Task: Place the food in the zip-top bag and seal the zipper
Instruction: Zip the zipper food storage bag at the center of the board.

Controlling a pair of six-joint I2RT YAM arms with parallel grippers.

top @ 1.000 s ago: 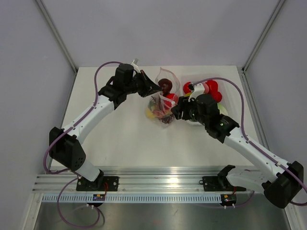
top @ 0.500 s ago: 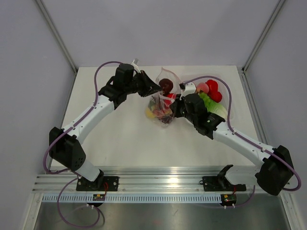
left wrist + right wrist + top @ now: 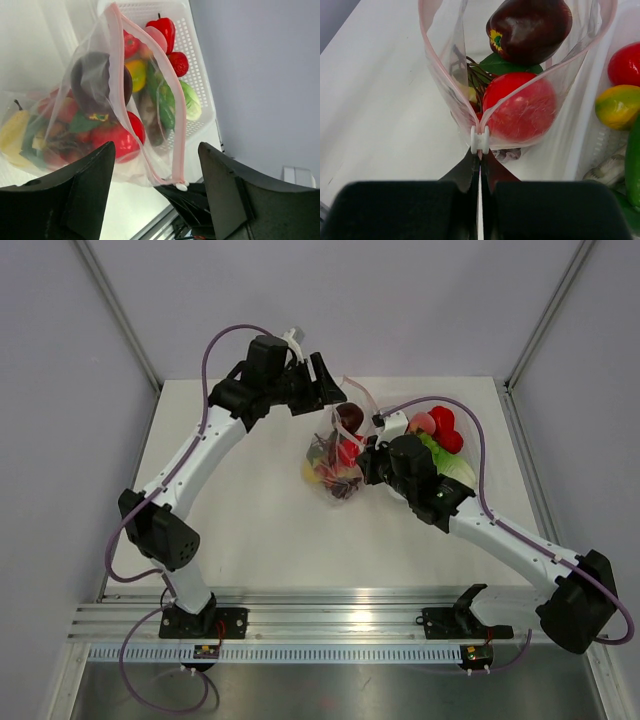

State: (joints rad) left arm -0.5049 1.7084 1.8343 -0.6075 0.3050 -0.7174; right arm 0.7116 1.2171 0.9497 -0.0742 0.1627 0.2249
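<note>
The zip-top bag (image 3: 335,462) lies mid-table with its mouth gaping. Inside it are food pieces: a dark purple fruit (image 3: 530,27), a red tomato (image 3: 520,110) and a yellow piece (image 3: 12,135). The pink zipper (image 3: 172,100) runs round the mouth to a white slider (image 3: 480,140). My right gripper (image 3: 480,157) is shut on the zipper's end right behind the slider, also seen in the top view (image 3: 368,455). My left gripper (image 3: 155,147) hangs open above the bag's far side (image 3: 325,390), holding nothing.
A white mesh basket (image 3: 200,75) sits right of the bag and holds more food: red pieces (image 3: 445,430), a green vegetable (image 3: 192,100), a yellow-green fruit (image 3: 617,105). My right arm (image 3: 480,525) crosses the table's right half.
My left gripper let go of the bag's edge, opened and rose toward the back. My right gripper moved in to the slider end and shut there. The bag's mouth has sagged slightly.
</note>
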